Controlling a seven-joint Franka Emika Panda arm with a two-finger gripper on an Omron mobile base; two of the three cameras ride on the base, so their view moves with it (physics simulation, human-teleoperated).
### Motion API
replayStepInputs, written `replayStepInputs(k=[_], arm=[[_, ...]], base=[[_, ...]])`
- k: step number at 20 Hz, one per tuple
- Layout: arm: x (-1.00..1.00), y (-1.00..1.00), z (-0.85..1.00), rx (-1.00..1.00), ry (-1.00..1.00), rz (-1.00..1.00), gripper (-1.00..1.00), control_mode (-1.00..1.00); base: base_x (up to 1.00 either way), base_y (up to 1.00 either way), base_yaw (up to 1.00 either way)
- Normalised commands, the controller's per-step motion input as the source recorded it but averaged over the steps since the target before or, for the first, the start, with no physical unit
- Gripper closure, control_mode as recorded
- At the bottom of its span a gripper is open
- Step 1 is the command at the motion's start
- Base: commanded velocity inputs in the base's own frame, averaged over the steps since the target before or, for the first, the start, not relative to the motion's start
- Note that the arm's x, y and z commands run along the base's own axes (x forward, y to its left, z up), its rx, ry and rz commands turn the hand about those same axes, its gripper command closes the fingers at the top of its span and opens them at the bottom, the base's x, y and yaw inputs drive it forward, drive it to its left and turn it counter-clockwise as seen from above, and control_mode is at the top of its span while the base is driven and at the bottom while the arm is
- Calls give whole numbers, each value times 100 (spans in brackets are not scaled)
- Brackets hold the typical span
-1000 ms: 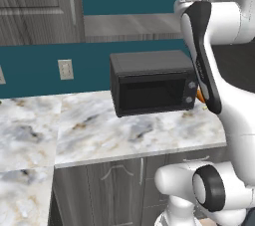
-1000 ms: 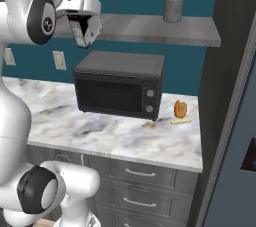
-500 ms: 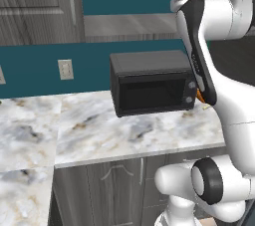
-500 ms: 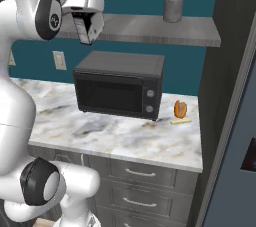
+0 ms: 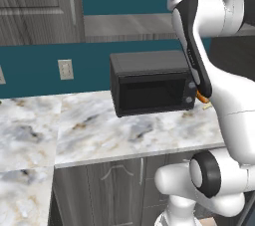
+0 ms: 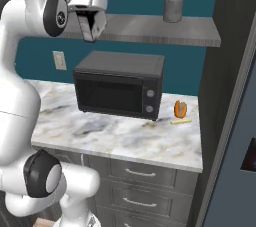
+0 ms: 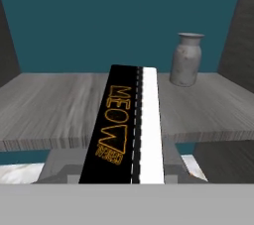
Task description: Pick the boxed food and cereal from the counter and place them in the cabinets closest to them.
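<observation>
Left of the black boxy microwave (image 6: 119,85) on the white-grey marble desk (image 6: 125,138), a beige wall outlet (image 6: 59,60). Above the microwave, the pincer (image 6: 91,35) is clenched on the small black box with white face (image 7: 128,127), raised level with the grey wooden shelf (image 6: 165,29). Right above: grey ceramic jar (image 6: 173,3) on that shelf; a small orange item (image 6: 180,107) sits right of the microwave.

Marble counter (image 6: 120,138): microwave (image 6: 119,84), small orange item (image 6: 180,107). Grey shelf (image 6: 150,27): jar (image 6: 173,3).

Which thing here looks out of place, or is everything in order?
Nothing looks spilled or damaged. The boxed food is off the counter, held up in front of the wooden shelf beside the grey jar. A small orange item stands right of the microwave.
</observation>
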Motion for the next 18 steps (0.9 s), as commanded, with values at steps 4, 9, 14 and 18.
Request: replayStepInputs(k=[4, 9, 14, 18], arm=[[26, 0, 0, 0, 0, 0, 100, -100], [28, 0, 0, 0, 0, 0, 100, -100], [31, 0, 0, 0, 0, 0, 100, -100], [30, 0, 0, 0, 0, 0, 100, -100]], base=[[0, 0, 0], [0, 0, 0], [0, 0, 0], [0, 0, 0]])
